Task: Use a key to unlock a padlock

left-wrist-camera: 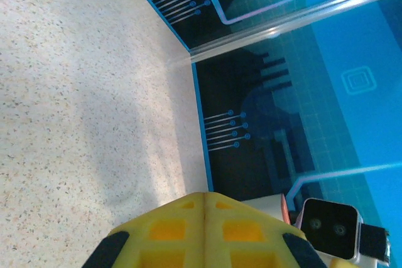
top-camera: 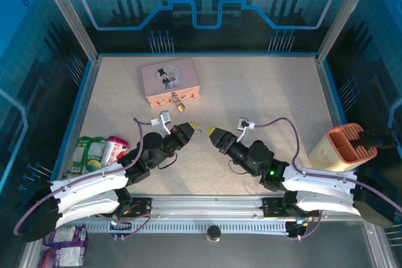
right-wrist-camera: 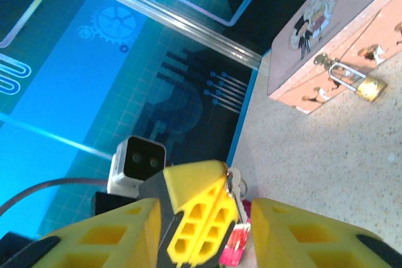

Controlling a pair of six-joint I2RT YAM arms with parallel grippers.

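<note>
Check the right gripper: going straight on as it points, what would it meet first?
The left gripper, shut on the key, sits directly ahead of the right gripper, between its open fingers; depth is unclear, but it looks close.

Key pinched between yellow fingers, tin and padlock beyond.

Low in frame the right gripper (right-wrist-camera: 204, 205) has its jaws apart, one yellow finger at each bottom corner. Between them sits the tip of the left gripper (right-wrist-camera: 210, 186), fingers pressed together on a small silvery key (right-wrist-camera: 235, 185) with a ring; a pink-and-white tub stands on the table beyond it (blurred, no print legible). Behind that tip, a white wrist camera (right-wrist-camera: 139, 160). Upper right on the speckled table (right-wrist-camera: 326, 155): pink tin (right-wrist-camera: 326, 23), cartoon couple on the lid, with a brass padlock (right-wrist-camera: 367, 87) hanging at its front, silver shackle (right-wrist-camera: 342, 72) threaded through the hasp. Blue patterned wall (right-wrist-camera: 94, 61) at left.
</note>
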